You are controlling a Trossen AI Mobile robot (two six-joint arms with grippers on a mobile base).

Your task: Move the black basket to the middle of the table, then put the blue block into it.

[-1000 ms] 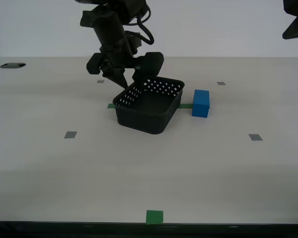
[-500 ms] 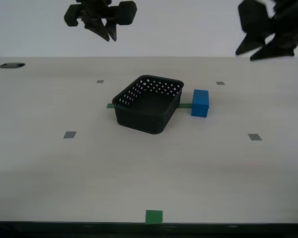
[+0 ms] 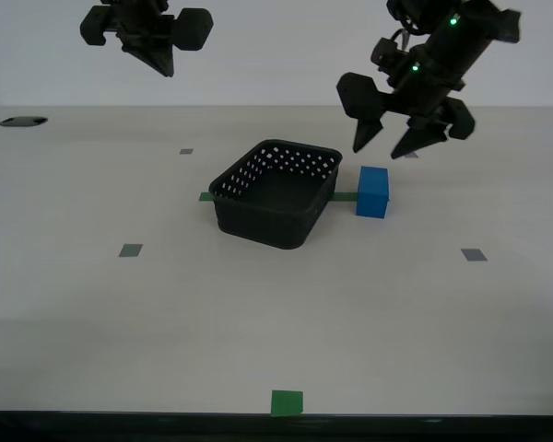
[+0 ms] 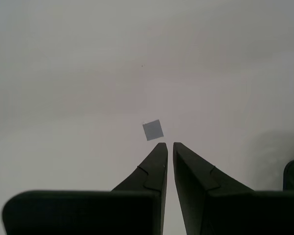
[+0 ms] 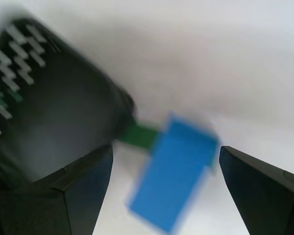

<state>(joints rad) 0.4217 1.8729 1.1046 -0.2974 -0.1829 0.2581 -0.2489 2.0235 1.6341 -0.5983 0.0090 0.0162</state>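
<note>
The black basket (image 3: 275, 193) stands upright on the off-white table (image 3: 276, 313), over the green tape strip. The blue block (image 3: 372, 191) stands just beside it on the exterior view's right, apart from its wall. My first gripper (image 3: 392, 145) hangs open and empty just above the block; in the first wrist view the blurred block (image 5: 174, 171) lies between its spread fingers (image 5: 83, 181), with the basket (image 5: 54, 112) to one side. My second gripper (image 3: 161, 64) is shut and empty, high up at the exterior view's left, its fingertips (image 4: 159, 152) over a grey square.
The green tape strip (image 3: 205, 196) shows at the basket's side. A green square (image 3: 287, 402) marks the near edge. Small grey squares (image 3: 130, 250) (image 3: 474, 255) dot the table. A dark hole (image 3: 23, 121) sits at the far left edge.
My second gripper let go of the basket's rim and rose up and to the exterior view's left. My first arm came in from the right and down over the blue block. The basket stayed put.
</note>
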